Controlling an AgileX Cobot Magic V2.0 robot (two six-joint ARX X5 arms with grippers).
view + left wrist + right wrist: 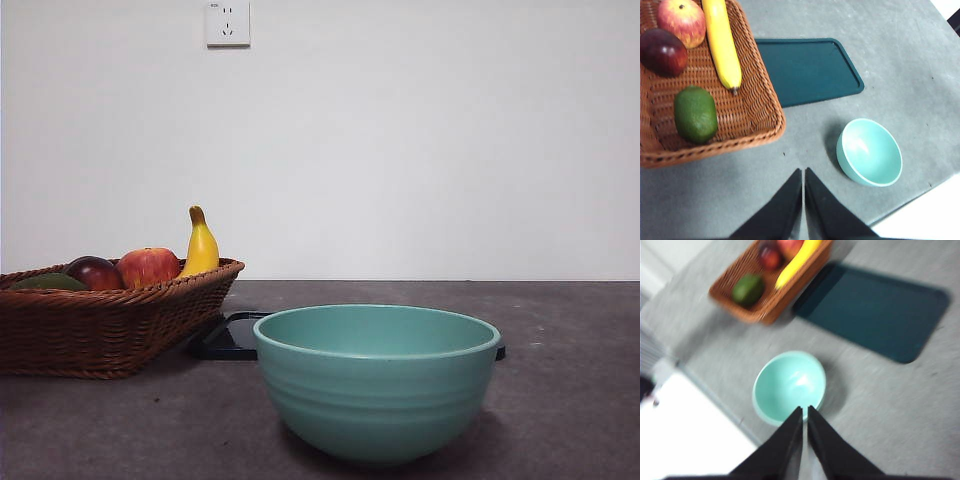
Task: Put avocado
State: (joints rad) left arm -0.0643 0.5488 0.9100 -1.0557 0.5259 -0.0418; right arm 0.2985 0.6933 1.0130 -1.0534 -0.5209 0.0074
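Avocado (695, 114) lying loose in wicker basket (760, 107) at left of desk (805, 135), near end, beside dark red fruit (662, 51), apple (682, 20), banana (722, 45). Not yet grasped. Left gripper (803, 176) and right gripper (804, 413) raised, jaws pressed together, empty. Front view barely shows avocado behind rim; wrist views reveal it whole, plus bowl (870, 151) empty, likely destination.

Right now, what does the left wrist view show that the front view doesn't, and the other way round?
Only the left wrist view shows the left gripper, its jaws shut, and the whole avocado lying in the basket. Only the front view shows the wall socket. Both show the basket, apple, banana, dark red fruit, dark tray and teal bowl.
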